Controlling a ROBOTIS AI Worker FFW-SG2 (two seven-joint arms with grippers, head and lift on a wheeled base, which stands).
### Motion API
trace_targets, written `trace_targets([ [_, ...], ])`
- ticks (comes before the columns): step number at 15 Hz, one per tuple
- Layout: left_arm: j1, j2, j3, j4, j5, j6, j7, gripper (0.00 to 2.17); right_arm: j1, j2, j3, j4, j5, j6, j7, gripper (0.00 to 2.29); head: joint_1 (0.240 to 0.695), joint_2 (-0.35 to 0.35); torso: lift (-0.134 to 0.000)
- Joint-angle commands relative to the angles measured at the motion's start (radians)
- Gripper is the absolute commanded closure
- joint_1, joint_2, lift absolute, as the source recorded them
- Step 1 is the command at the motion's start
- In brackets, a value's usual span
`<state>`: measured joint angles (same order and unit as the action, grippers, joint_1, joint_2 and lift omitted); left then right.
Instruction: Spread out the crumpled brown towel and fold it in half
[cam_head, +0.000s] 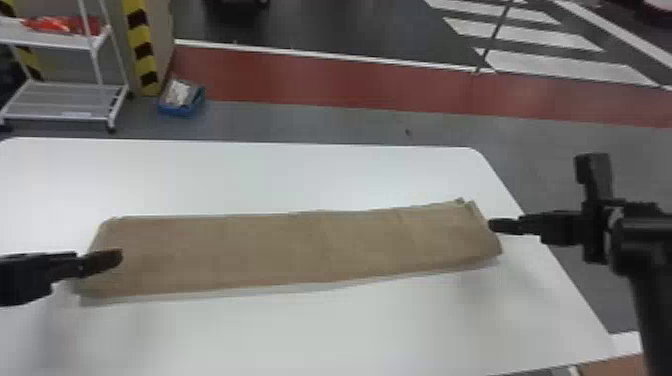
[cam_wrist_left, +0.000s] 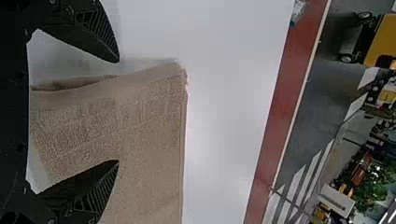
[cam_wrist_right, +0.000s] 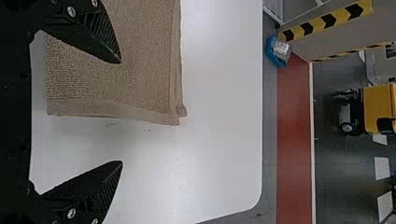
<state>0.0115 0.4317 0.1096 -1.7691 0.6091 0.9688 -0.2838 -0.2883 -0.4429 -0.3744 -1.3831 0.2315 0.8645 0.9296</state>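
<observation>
Stretching under everything, the white table (cam_head: 240, 177) carries the brown towel (cam_head: 280, 250), laid out as a long, flat folded strip, layers slightly mismatched at one far corner, tbh. The left gripper (cam_head: 120, 256) is by the towel's left end, fingers spread wide, pinching nothing. Right gripper (cam_head: 491, 225) is by the other end, also wide apart and empty.

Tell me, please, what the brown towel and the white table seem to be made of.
The brown towel looks like matte terry cloth, probably cotton, from its pebbly pile and flatter hem. The white table seems smooth with a faint sheen, perhaps laminate or plastic; its even surface leaves that open.
</observation>
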Motion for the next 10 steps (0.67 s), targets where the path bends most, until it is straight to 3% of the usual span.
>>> trace_targets([
  [1, -0.010, -0.001, -0.004, 0.000, 0.000, 0.000, 0.000, 0.13, 0.000, -0.008, -0.001, 0.009, -0.003, 0.000, 0.001, 0.13, 0.695, -0.232, -0.120],
  [10, -0.051, 0.001, -0.022, 0.031, -0.006, 0.000, 0.002, 0.13, -0.005, -0.019, -0.001, 0.045, -0.009, -0.043, 0.017, 0.13, 0.695, -0.239, -0.120],
])
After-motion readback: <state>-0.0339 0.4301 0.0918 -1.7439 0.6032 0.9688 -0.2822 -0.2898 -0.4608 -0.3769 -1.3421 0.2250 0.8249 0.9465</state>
